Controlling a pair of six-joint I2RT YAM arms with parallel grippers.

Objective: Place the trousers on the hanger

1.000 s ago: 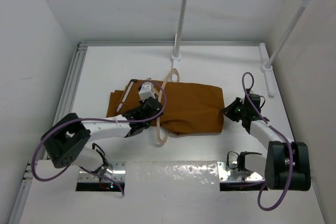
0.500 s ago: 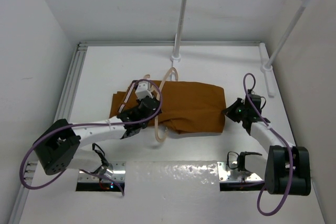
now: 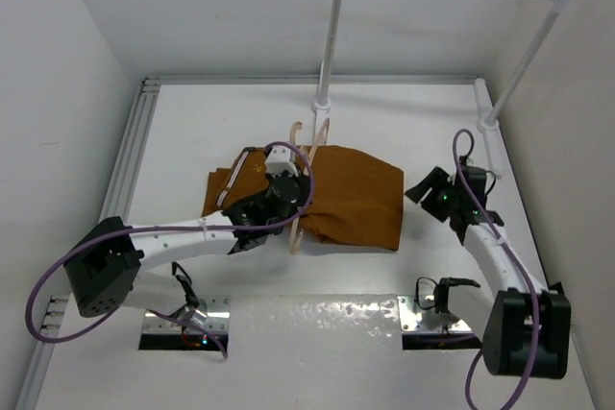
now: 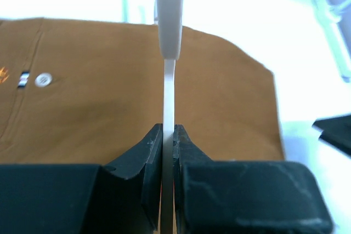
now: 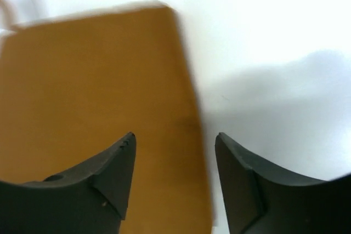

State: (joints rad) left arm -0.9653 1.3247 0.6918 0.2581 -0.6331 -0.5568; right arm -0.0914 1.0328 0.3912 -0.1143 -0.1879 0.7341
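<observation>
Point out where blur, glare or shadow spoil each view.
Top external: sharp, evenly lit, only a shiny strip at the near edge of the table. Left wrist: table beyond the trousers blown out white; hanger soft up close. Right wrist: trousers' edge smeared, shadow on the table.

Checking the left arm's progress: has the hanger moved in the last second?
Yes. The hanger has tipped onto its edge, its far end now nearer the rail foot.

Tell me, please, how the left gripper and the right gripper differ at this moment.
The left gripper is shut on the hanger; the right gripper is open and empty. The left gripper sits above the middle of the trousers; the right gripper is near their edge. Both are black.
</observation>
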